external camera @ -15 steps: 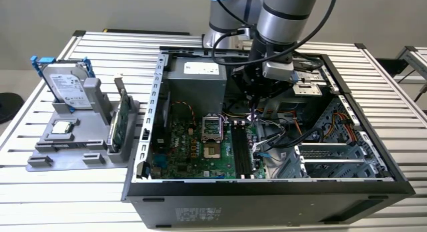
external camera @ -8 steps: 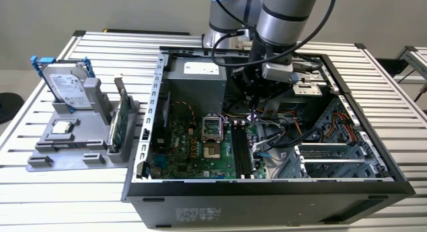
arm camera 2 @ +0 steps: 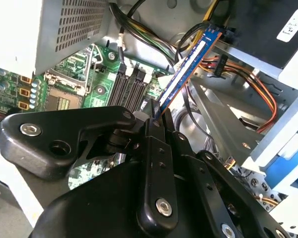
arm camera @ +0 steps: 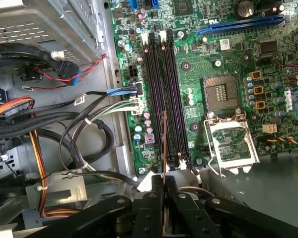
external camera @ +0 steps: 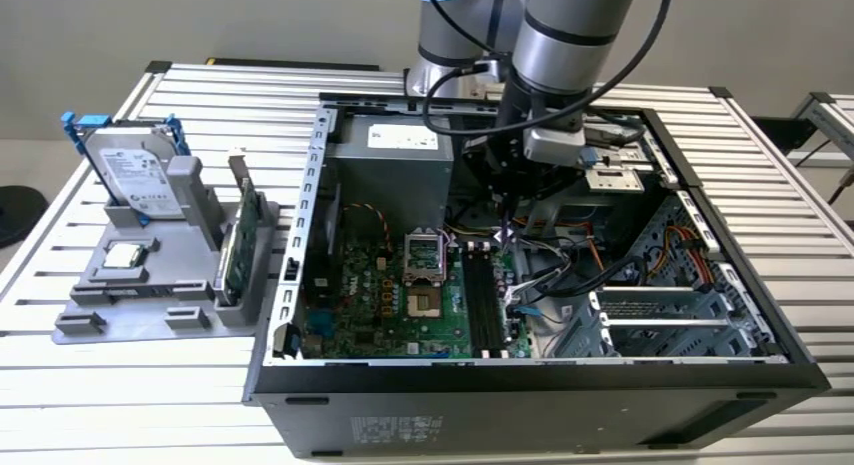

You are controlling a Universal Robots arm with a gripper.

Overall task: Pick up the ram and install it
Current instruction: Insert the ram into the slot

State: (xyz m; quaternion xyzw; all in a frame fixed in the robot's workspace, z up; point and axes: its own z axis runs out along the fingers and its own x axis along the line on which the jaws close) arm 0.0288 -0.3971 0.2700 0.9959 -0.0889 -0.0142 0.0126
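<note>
End effector: your end effector (arm camera 2: pixel 154 116) is closed on the ram (arm camera 2: pixel 186 67); in the second wrist view the black fingers (arm camera 2: pixel 156 163) pinch one end of the stick, and the rest of it reaches out free in front of them.
Ram: it is a long blue board with a white label, held by its thin edge, so the contact edge stays free to meet a slot. In the first wrist view you see it almost edge-on, as a thin line (arm camera: pixel 164 144) rising from between the fingers.
Position over the memory slots: the ram hangs above the black memory slots (arm camera: pixel 161 99) of the motherboard (arm camera: pixel 228 59), and its long side runs about parallel with them. It is not seated yet; I think it is above the slot row, but I cannot tell exactly which slot it lines up with.
Arm: in the exterior view the arm (external camera: pixel 561 35) reaches down into the open computer case (external camera: pixel 534 395), just beside the slots (external camera: pixel 483 300).
Near the slots: the empty processor socket (arm camera: pixel 231 144) sits on one side, loose cables (arm camera: pixel 89 124) on the other, so the stick must stay upright between them.
Desk: the case stands on the slatted desk (external camera: pixel 80 375).
</note>
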